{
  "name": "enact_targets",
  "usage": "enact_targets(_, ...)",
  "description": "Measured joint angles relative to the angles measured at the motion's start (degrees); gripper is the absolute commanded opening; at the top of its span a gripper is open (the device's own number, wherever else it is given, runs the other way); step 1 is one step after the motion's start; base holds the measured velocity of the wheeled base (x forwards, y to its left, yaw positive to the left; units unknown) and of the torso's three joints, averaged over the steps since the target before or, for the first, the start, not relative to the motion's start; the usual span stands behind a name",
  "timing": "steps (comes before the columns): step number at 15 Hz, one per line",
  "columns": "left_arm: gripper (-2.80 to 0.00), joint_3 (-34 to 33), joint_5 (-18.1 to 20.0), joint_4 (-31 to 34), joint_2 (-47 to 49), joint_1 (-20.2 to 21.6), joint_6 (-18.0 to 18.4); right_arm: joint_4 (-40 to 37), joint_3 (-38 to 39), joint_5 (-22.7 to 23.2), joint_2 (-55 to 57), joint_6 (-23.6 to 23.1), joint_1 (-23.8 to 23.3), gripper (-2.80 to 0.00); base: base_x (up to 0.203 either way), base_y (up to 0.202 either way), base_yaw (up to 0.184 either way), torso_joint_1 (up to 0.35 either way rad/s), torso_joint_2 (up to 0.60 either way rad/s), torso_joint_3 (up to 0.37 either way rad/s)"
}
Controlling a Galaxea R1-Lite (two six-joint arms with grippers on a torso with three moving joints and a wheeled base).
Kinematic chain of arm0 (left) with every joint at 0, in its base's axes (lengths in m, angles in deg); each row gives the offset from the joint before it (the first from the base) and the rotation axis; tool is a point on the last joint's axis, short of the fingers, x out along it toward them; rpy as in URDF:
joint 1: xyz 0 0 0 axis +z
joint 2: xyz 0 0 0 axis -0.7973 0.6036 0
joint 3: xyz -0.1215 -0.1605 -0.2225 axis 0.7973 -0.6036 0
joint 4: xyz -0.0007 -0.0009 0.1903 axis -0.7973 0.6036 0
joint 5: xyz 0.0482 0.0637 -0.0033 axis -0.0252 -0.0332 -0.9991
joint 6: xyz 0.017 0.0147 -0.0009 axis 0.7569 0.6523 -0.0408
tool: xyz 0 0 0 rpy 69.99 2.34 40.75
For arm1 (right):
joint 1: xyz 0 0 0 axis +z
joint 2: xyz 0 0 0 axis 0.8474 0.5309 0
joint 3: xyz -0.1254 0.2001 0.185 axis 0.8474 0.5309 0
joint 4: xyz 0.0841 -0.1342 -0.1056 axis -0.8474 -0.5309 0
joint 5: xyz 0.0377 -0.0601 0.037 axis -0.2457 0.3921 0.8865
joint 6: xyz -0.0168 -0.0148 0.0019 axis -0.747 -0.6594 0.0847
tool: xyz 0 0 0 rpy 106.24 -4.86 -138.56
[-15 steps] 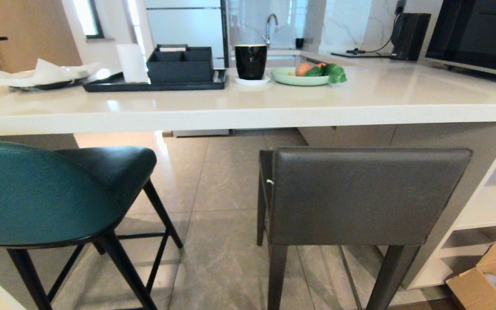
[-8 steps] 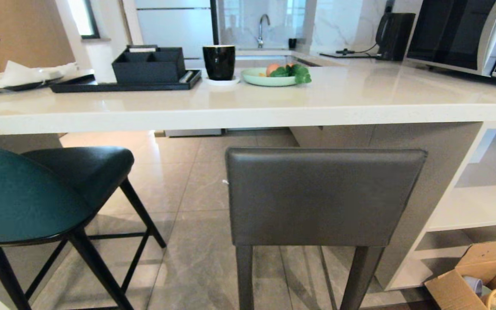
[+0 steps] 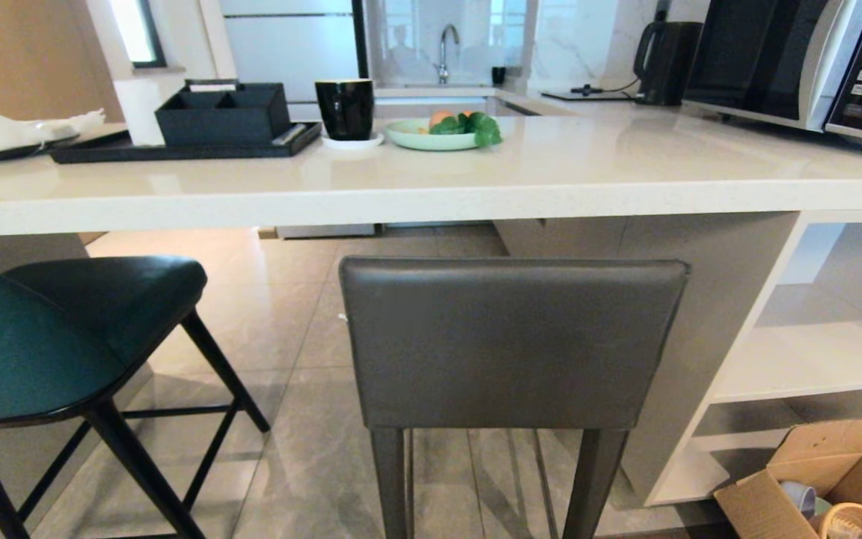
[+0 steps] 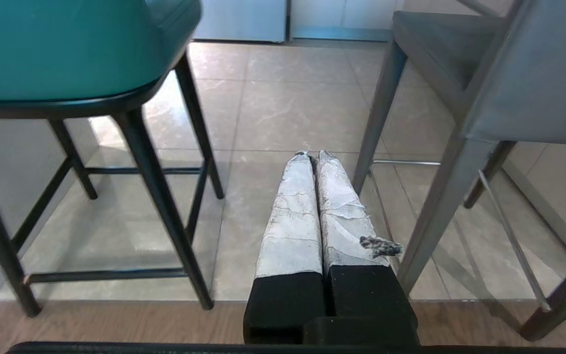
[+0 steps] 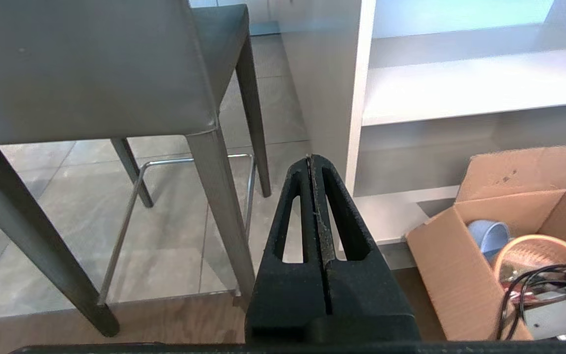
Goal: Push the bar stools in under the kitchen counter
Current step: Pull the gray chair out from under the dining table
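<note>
Floor gap (image 3: 304,314) between bar stools (image 3: 509,340)

Teal stool (image 3: 34,337) cut by left edge; grey stool (image 3: 509,340) legs cut below; microwave (image 3: 798,60) cropped top-right.

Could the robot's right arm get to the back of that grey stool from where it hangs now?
Probably yes. The right gripper, shut and empty, hangs low beside the grey stool, whose backrest faces the robot with nothing in front; the arm would need to rise.
</note>
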Motion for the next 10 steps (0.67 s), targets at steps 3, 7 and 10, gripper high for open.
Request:
enact_targets(3,-2.8,0.0,-0.02,0.0,0.0,0.0,-0.04,0.0,0.0,-0.02,0.0,0.02,-0.06,-2.8,0.0,0.0,0.0,0.0,0.0,0.0)
enact_targets(7,-2.8,0.0,0.0,0.02,0.0,0.02,-0.02,0.0,0.0,-0.04,0.0,0.02,-0.02,-2.8,0.0,0.0,0.0,0.0,0.0,0.0)
enact_targets(10,-2.8,0.0,0.0,0.02,0.0,0.02,-0.03,0.0,0.0,-0.02,0.0,0.02,-0.02,-2.8,0.021,0.0,0.0,-0.001,0.0,0.002)
